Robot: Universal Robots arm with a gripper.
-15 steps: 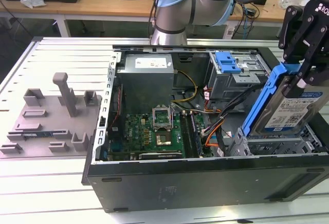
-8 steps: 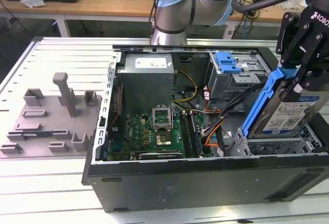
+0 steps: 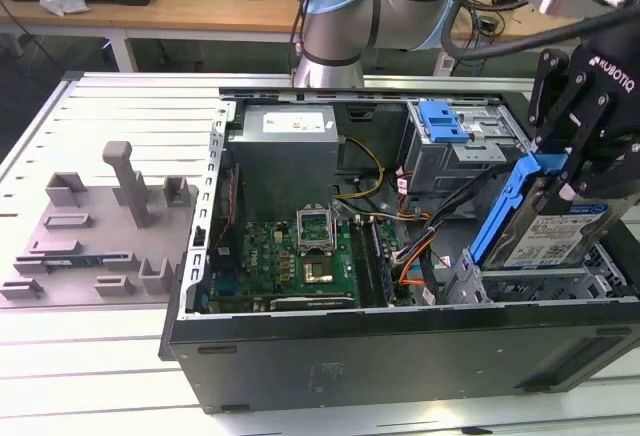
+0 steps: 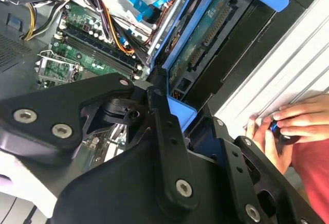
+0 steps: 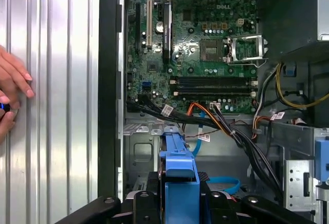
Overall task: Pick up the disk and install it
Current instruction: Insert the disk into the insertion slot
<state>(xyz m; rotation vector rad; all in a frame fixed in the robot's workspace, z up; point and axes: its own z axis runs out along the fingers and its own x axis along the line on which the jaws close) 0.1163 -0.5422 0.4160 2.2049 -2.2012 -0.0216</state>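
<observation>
Exterior view: one claw point(image 3: 560, 178) clamps one tilted disk point(image 3: 553, 240).

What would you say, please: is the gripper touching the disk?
Touching: the exterior view shows the gripper clamped on the top end of the disk, holding it tilted above the case.

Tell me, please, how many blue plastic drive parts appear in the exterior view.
2: the blue carrier around the disk, held by the gripper at the exterior view's right, and a ribbed blue latch on the drive cage. More may be hidden.
</observation>
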